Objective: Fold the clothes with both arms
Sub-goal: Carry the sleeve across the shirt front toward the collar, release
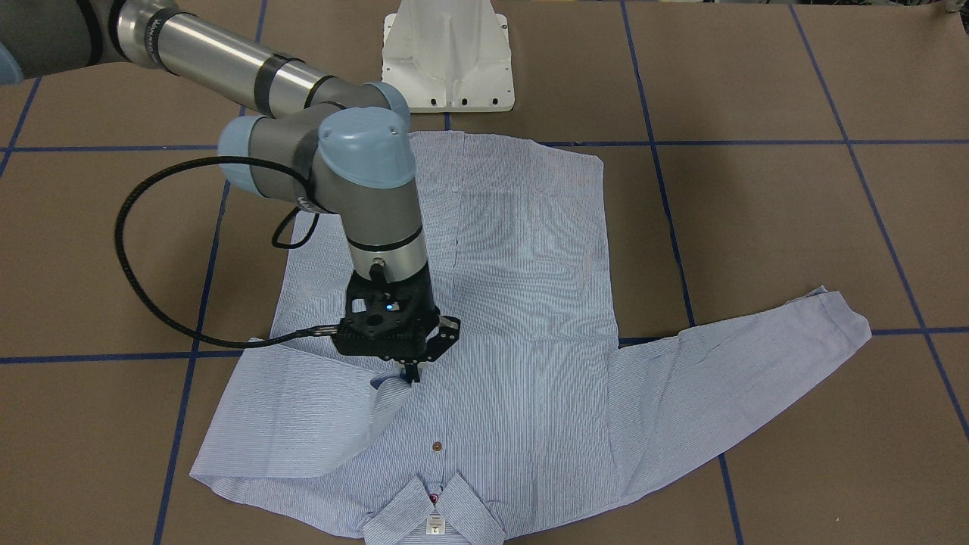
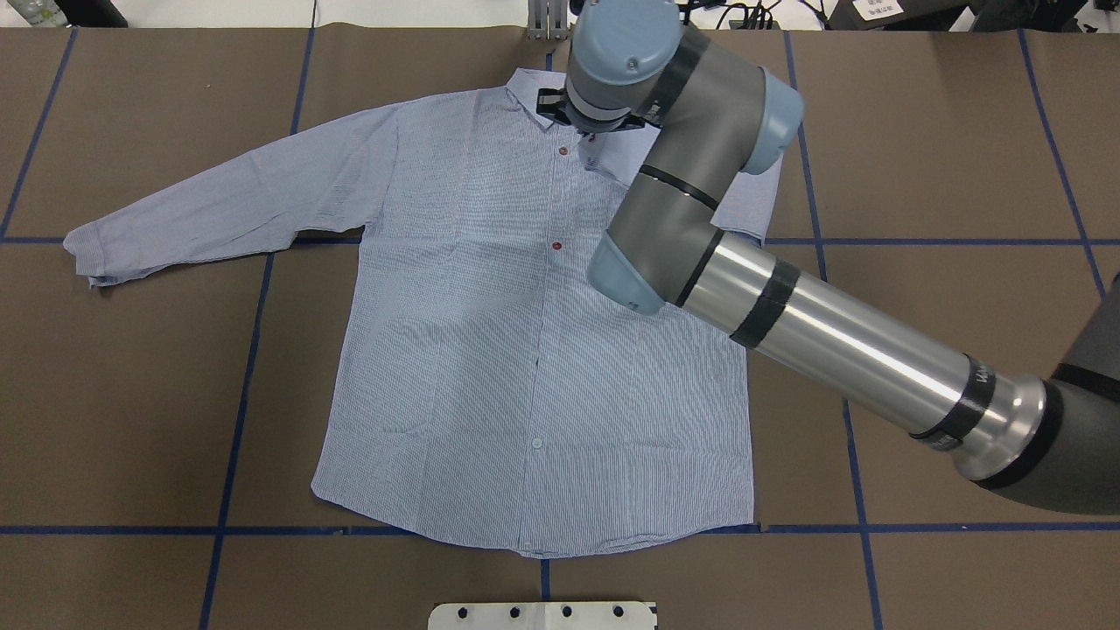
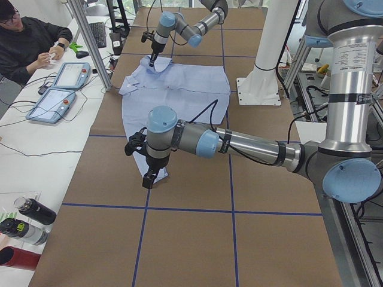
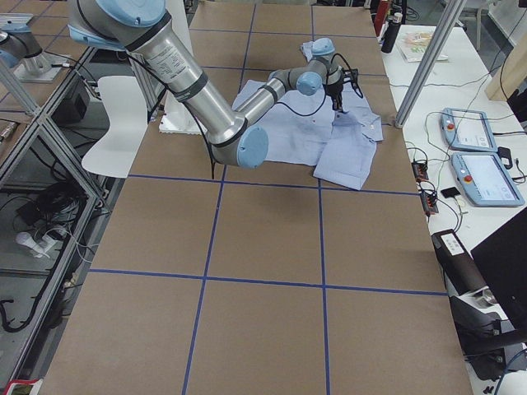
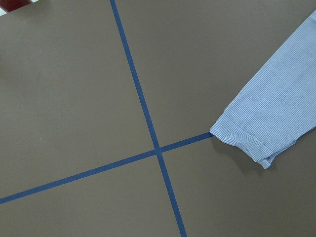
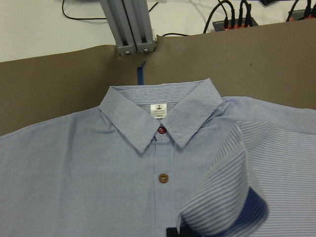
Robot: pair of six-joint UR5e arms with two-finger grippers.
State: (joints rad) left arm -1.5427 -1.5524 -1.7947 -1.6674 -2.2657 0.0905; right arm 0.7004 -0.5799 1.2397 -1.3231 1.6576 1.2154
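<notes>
ONE SLEEVE IN, ONE TO GO: On the table [image 2: 131,394], the left sleeve [image 2: 219,201] of the striped blue shirt [image 2: 490,367] lies stretched out flat, its cuff [image 5: 247,133] meeting a blue tape line [image 5: 143,108]. The left end effector [image 3: 149,176] hangs above that cuff, and whether it is open cannot be told from the one side view showing it. The shirt body lies face up and buttoned, collar [image 6: 158,116] away from the robot. The right sleeve [image 1: 303,409] is folded across the chest, and the right end effector [image 1: 409,371] is pinched closed on its curled end [image 6: 222,197], just beside the placket.

The likely risks are these: the thin fabric may slip from the pinch, the curled end may land twisted on release, or a drag may rumple the shoulder. On the left, a descent could miss the flat cuff.

The white neck label [image 6: 158,110] bears the number 2.
</notes>
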